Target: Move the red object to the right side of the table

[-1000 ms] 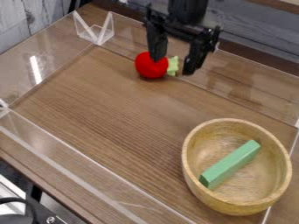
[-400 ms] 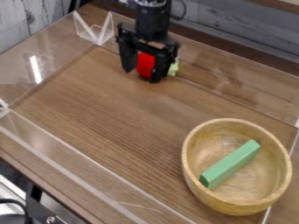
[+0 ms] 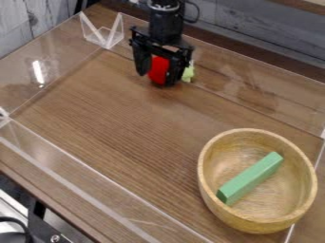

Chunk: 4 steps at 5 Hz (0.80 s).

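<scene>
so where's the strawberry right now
The strawberry sits at the table's far end, upper centre of the view, between the open gripper's fingers.

Toy strawberry [image 3: 160, 69] on table [image 3: 114, 123], far back, left of centre. Gripper [image 3: 160, 68] above it, fingers either side. Wooden bowl [image 3: 214, 186] front right, well apart from strawberry. Rectangular block [image 3: 250, 177] inside bowl, lying diagonally. Acrylic walls [image 3: 76, 211] border table.
</scene>
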Available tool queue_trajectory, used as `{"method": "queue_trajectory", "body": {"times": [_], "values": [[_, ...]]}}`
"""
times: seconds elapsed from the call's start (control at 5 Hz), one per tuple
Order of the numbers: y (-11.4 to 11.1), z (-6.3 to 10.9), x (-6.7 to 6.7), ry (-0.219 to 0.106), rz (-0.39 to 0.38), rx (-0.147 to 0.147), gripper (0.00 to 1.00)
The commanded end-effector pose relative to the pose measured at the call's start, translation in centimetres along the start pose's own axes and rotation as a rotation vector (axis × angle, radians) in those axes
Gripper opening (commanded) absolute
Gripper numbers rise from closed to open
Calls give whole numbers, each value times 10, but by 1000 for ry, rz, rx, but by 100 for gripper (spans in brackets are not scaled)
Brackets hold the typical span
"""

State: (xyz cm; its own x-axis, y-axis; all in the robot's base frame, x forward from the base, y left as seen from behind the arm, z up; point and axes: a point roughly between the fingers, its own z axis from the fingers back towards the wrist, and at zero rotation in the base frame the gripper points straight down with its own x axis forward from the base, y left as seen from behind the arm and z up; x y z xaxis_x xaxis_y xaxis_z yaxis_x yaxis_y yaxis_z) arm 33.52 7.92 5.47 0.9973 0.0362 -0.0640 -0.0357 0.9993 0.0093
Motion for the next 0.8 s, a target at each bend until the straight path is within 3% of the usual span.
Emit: {"method": "queue_trajectory", "body": {"times": [0.0, 0.6], "values": [[10, 12, 20, -68, 13, 15, 100], [17, -5, 44, -64, 27, 16, 100]]}}
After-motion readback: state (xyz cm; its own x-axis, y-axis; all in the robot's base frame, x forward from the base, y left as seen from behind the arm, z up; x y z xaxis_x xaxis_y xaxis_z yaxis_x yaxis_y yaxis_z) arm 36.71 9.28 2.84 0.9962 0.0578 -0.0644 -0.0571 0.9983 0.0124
